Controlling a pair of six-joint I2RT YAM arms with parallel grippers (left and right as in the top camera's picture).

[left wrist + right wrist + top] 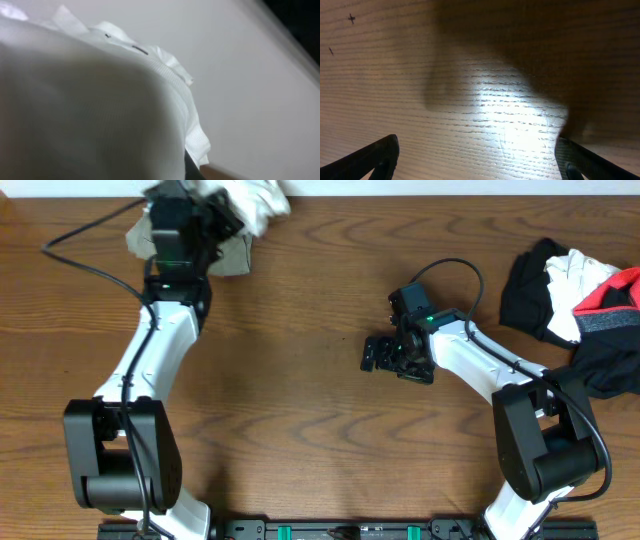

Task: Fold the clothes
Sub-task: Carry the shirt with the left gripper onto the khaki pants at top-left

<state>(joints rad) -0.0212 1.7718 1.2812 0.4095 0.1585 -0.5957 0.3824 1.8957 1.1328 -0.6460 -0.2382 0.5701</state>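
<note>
My left gripper [215,220] is at the table's far left corner, on a white garment [255,202]. In the left wrist view the white garment [100,100] fills most of the frame, right against the camera, and only a dark sliver of one finger shows at the bottom. It appears shut on the cloth. A beige cloth [235,255] lies under the left arm. My right gripper [395,355] is open and empty over bare wood at the table's middle. In the right wrist view both of its fingers [477,160] stand wide apart above the table [485,100].
A pile of clothes lies at the right edge: a black garment [525,295], a white one [575,275] and a red and grey one [615,305]. Arm cables run over the table near both wrists. A pale wall [250,75] is behind the table.
</note>
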